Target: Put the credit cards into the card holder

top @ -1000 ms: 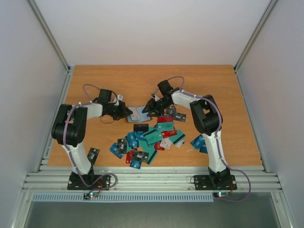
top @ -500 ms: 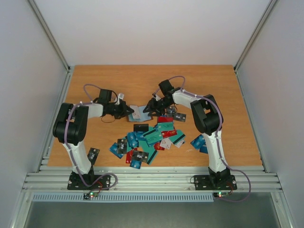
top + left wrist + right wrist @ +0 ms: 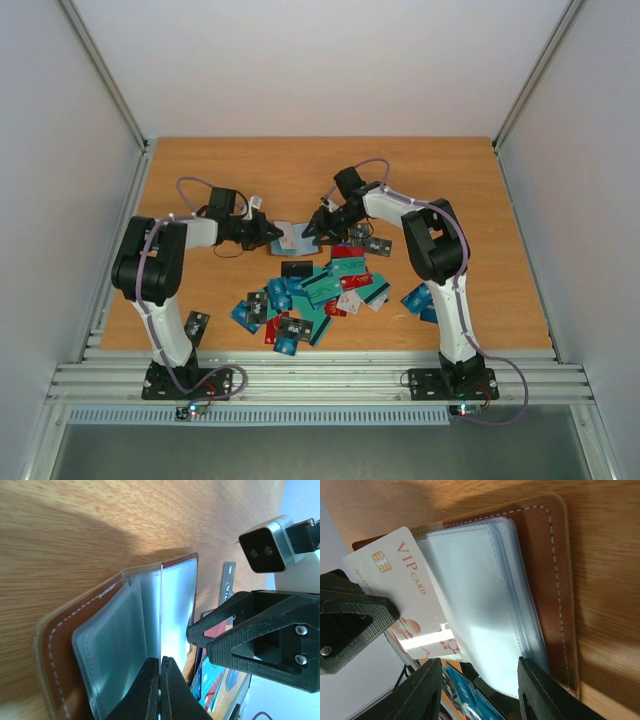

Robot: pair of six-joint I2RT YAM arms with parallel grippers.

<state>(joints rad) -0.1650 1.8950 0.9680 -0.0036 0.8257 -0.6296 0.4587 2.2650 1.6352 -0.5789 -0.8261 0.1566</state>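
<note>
The brown card holder point(image 3: 289, 238) lies open on the table between my two grippers, its clear sleeves fanned out point(image 3: 485, 605); its leather cover shows in the left wrist view point(image 3: 52, 645). My left gripper point(image 3: 268, 234) is shut on a white VIP credit card point(image 3: 395, 587), seen edge-on between its fingertips point(image 3: 161, 611). The card's far edge lies against or under a clear sleeve. My right gripper point(image 3: 313, 229) is open, its jaws standing wide on either side of the sleeves' lower edge point(image 3: 480, 690). The other credit cards point(image 3: 310, 295) lie in a pile nearer the arm bases.
A black card point(image 3: 378, 245) lies beside the right arm. Blue cards point(image 3: 417, 300) lie at the right by its base link. One dark card point(image 3: 197, 323) lies by the left arm's base. The two grippers are very close together over the holder.
</note>
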